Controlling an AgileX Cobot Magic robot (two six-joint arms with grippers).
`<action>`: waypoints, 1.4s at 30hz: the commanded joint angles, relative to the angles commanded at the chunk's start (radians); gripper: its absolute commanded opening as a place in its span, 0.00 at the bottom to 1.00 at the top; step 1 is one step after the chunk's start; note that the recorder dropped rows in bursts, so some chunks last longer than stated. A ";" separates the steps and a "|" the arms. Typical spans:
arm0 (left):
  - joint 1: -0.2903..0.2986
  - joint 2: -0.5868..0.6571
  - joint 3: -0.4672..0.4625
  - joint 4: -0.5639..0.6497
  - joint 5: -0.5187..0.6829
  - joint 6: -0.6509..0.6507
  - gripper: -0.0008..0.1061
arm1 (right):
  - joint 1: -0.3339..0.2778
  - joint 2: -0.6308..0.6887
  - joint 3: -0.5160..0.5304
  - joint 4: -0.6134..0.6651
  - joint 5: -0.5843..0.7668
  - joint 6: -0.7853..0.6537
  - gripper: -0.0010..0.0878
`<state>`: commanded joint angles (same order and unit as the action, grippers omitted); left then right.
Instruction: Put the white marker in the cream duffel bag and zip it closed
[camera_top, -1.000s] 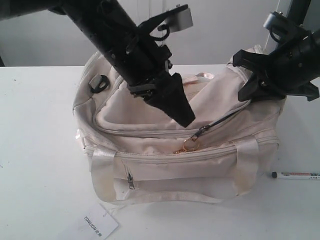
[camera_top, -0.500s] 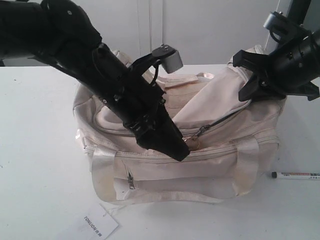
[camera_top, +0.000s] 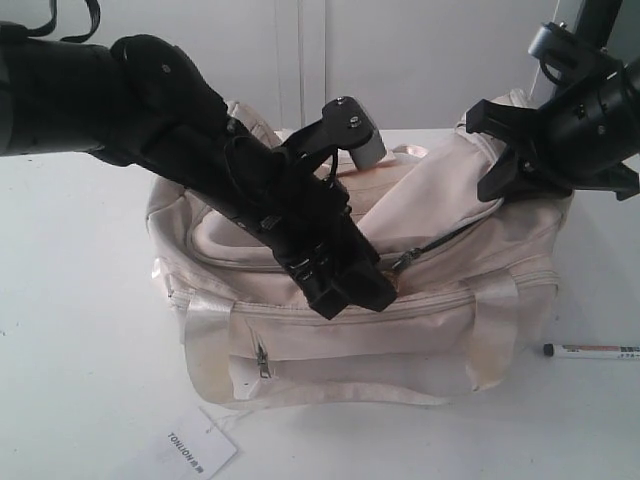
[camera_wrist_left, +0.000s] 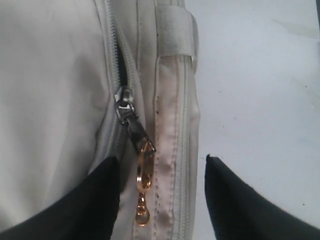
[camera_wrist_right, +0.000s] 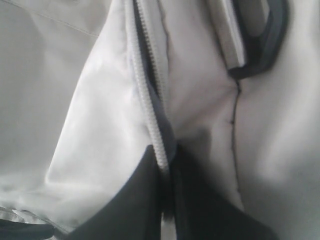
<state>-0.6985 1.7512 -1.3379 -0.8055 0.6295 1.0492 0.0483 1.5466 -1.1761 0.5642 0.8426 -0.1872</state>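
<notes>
The cream duffel bag (camera_top: 330, 335) stands mid-table with its top zipper partly open toward the right end. My left gripper (camera_top: 365, 295) is low over the front of the bag. In the left wrist view the left gripper (camera_wrist_left: 160, 162) is open, with the gold ring pull (camera_wrist_left: 145, 175) hanging between its fingers below the zipper slider (camera_wrist_left: 124, 100). My right gripper (camera_top: 503, 150) holds up the bag's right end. Seen from the right wrist, the right gripper (camera_wrist_right: 165, 157) is shut on the zipper edge (camera_wrist_right: 145, 100). The white marker (camera_top: 592, 351) lies on the table right of the bag.
A white hang tag (camera_top: 190, 450) lies on the table in front of the bag's left corner. A black end ring (camera_top: 196, 165) sits on the bag's left end. The webbing handle (camera_top: 300, 395) hangs down the front. The white table (camera_top: 70, 330) extends around the bag.
My left arm has swung down and forward, bringing its gripper from above the bag's top to the zipper pull, which it now covers in the exterior view. The right arm has not moved.
</notes>
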 joint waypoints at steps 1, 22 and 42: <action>0.000 0.002 0.000 0.000 0.000 0.000 0.54 | 0.000 0.000 0.000 0.000 0.000 0.000 0.01; 0.000 0.007 0.000 0.007 -0.008 0.000 0.01 | 0.000 0.000 0.000 0.000 0.000 0.000 0.01; 0.000 -0.064 0.000 0.239 0.104 -0.161 0.01 | 0.000 0.000 0.000 0.000 0.000 0.000 0.01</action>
<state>-0.6985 1.6868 -1.3379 -0.5670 0.7335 0.8879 0.0483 1.5466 -1.1761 0.5642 0.8426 -0.1872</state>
